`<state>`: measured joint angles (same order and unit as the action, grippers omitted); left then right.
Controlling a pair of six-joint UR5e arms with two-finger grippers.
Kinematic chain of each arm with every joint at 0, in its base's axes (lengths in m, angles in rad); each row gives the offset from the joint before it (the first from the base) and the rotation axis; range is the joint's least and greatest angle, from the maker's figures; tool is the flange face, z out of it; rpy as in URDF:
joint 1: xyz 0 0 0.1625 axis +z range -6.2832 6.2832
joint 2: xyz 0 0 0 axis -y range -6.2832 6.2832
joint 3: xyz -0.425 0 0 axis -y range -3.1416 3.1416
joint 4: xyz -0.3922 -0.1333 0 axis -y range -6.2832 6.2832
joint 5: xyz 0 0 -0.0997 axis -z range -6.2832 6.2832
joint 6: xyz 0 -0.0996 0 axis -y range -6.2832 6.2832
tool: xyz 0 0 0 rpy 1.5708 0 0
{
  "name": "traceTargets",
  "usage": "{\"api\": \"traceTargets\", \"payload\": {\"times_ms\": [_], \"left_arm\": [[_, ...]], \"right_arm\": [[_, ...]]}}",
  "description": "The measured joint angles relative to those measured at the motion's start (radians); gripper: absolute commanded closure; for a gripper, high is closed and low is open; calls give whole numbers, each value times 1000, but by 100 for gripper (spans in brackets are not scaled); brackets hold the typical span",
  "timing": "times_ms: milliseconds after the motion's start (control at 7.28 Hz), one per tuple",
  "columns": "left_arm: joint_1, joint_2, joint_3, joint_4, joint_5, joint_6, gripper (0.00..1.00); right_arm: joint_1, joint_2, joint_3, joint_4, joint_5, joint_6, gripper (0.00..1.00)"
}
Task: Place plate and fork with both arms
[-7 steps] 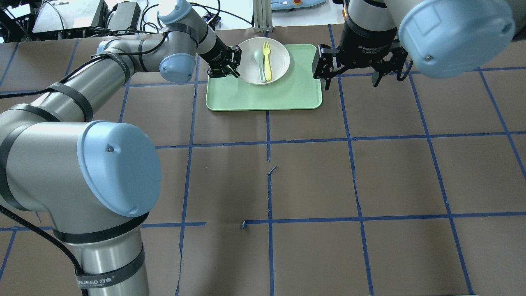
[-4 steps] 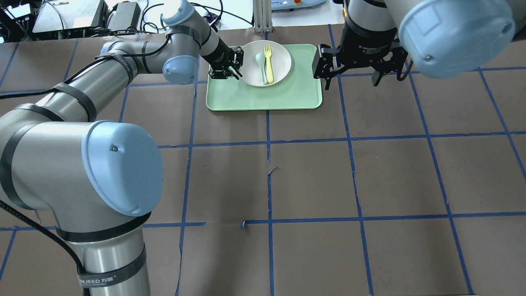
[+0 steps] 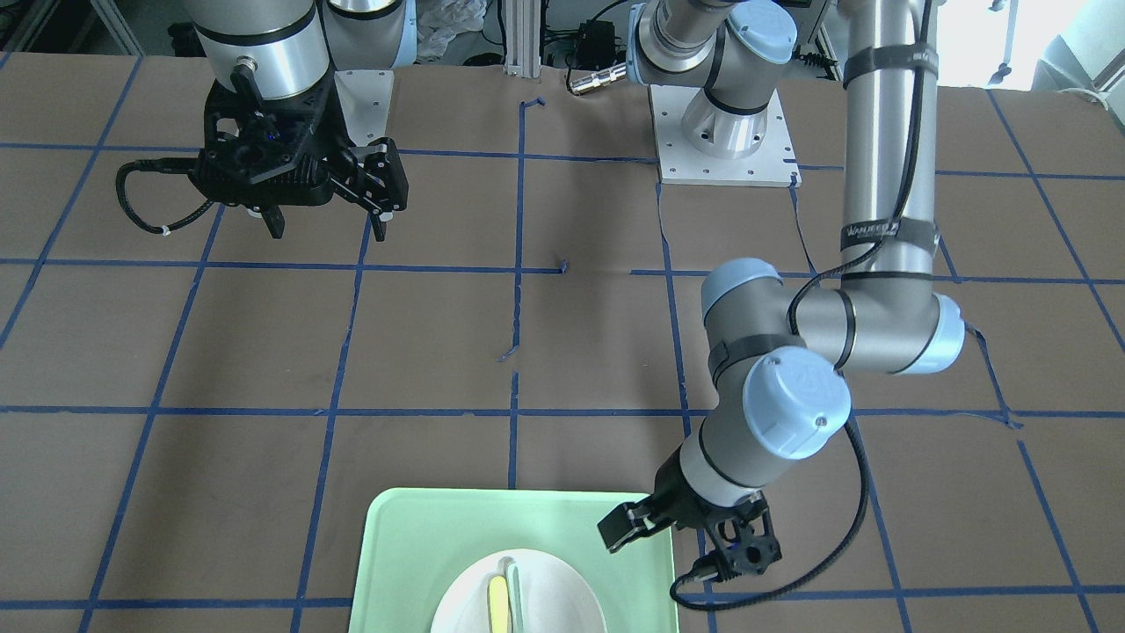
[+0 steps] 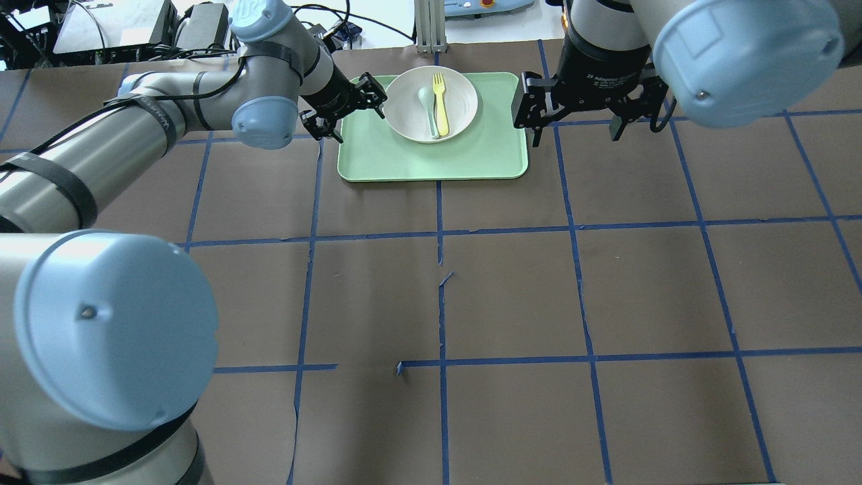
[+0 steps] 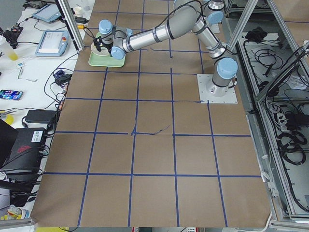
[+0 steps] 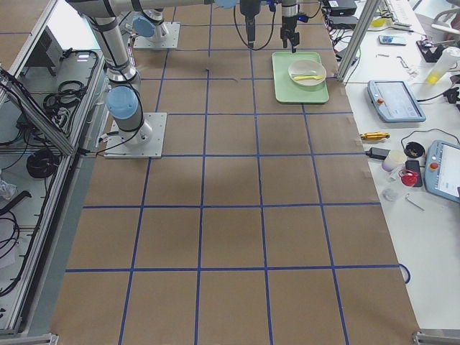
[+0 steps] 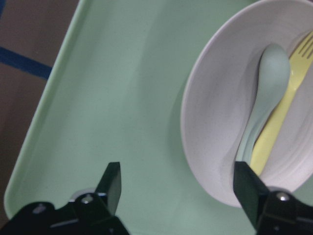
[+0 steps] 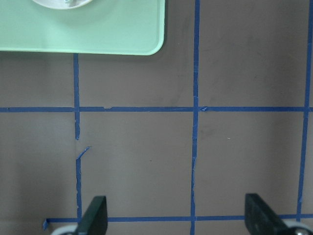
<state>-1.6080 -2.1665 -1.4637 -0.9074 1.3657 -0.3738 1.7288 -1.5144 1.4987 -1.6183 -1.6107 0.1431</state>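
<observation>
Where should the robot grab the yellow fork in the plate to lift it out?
Probably the handle just below the tines, from straight above. The fork lies flat in the plate, too low for a sideways grab. The spoon presses against its left side and seems to overlap the handle's other end, so one finger should slip down on the bare right side.

arms (image 4: 101, 145): silver-grey tubes | joint caps (image 4: 747, 54): light blue | straps (image 3: 888, 61): black | end effectors (image 4: 574, 129): black | label (image 3: 870, 231): possibly "WANJEED"
</observation>
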Motion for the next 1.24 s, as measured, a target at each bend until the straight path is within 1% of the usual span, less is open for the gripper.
{"api": "traceTargets", "payload": {"times_ms": [137,275,412,550,687,824,1099,1237], "left_arm": [[16,98,-90,-16,75,91,0],[23,196,-154,-66,156,154,0],[25,286,-175,-163,213,193,0],[23,366,-161,-281,240,211,0],[18,429,-133,-389,246,220,0],[12,480,-110,-469,243,228,0],[-26,560,-96,-564,216,242,0],[-42,583,-92,-594,211,257,0]], "right_arm": [[0,-1,0,0,0,0,0],[0,-1,0,1,0,0,0],[0,-1,0,1,0,0,0],[0,-1,0,1,0,0,0],[0,-1,0,1,0,-1,0],[0,-1,0,1,-1,0,0],[0,-2,0,1,-2,0,0],[0,-2,0,1,-4,0,0]]}}
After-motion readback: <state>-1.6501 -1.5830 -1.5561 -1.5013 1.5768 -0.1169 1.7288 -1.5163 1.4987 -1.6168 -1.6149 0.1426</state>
